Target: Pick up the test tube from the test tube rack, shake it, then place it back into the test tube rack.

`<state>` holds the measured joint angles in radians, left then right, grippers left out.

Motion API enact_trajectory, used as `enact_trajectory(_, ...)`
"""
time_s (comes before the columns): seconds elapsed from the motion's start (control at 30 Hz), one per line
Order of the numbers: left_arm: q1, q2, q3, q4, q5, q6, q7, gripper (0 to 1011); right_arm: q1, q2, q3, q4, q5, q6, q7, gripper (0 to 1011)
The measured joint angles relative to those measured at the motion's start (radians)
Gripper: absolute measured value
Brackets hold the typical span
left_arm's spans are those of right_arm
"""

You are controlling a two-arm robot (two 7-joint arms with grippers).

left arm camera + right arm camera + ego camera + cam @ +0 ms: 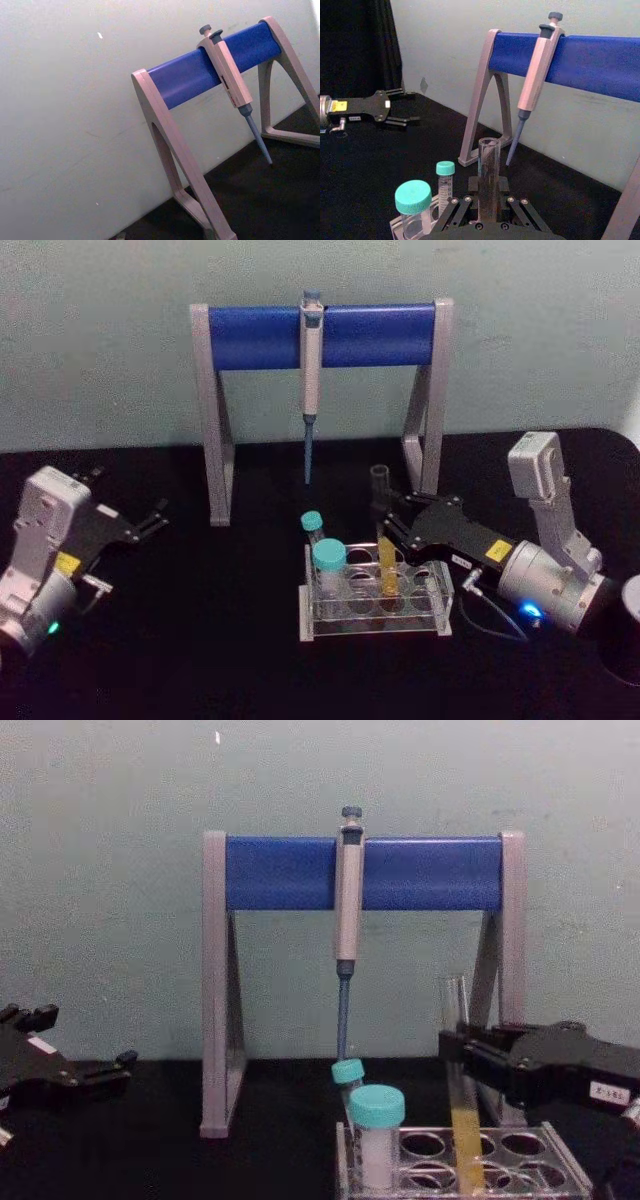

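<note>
**Bench stock: tube gripped in its rack, right arm**

1. Table [200,640]: flat, matt black. It lies under both grippers, and its near edge is cut off in the head view.

2. Pipette stand [260,337]: two grey A-shaped legs carry a smooth blue round bar. It stands beyond the right gripper, and its right leg is just behind the fingers.

3. Right gripper [462,1052]: black plate fingers on a silver cylindrical wrist. It reaches in from the right, above the rack's far right part. The fingers are drawn narrow and clasp the test tube at mid-height. In the right wrist view the tube's glass covers the contact faces.

4. Left gripper [410,106]: same build. It is parked well to the left of the right gripper, low over the table, with its fingers spread and nothing between them.

5. Test tube rack [375,625]: low, clear plastic, with rows of round holes in the top plate. It sits directly below the right gripper's fingers. Its near edge is cut off in the chest view.

6. Pipette [312,370]: a slim grey body that tapers to a blue tip. It hangs upright from the bar, beyond and left of the right gripper.

7. Test tube [456,1010]: long, clear glass, open-topped, with yellow liquid in its lower part. It is upright, with its foot in a rack hole and its mouth above the fingers.

8. Wide vial [329,558]: clear, with a broad teal cap. It stands in the rack left of the right gripper.

9. Narrow vial [312,523]: teal cap, leaning slightly. It stands just behind the wide vial, which hides its lower body.
</note>
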<state>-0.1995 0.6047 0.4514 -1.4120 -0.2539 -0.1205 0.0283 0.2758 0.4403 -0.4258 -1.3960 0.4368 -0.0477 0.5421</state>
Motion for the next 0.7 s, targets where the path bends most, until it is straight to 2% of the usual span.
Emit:
enact_trajectory(0.1, 0.0, 0.0, 0.0, 0.0, 0.0, 0.0, 0.0, 1001, 0.0, 0.0, 0.0, 0.0, 0.0, 0.0, 0.0, 237)
enact_trajectory(0.2, 0.0, 0.0, 0.0, 0.0, 0.0, 0.0, 0.0, 1001, -0.001, 0.0, 0.0, 0.0, 0.0, 0.0, 0.0, 315)
enact_trajectory(0.6, 0.0, 0.0, 0.0, 0.0, 0.0, 0.0, 0.0, 1001, -0.001, 0.0, 0.001, 0.0, 0.001, -0.001, 0.0, 686)
enact_trajectory(0.63, 0.0, 0.0, 0.0, 0.0, 0.0, 0.0, 0.0, 1001, -0.001, 0.0, 0.001, 0.0, 0.002, -0.001, 0.0, 752)
enact_trajectory(0.7, 0.0, 0.0, 0.0, 0.0, 0.0, 0.0, 0.0, 1001, -0.001, 0.0, 0.001, 0.0, 0.002, -0.001, 0.0, 791)
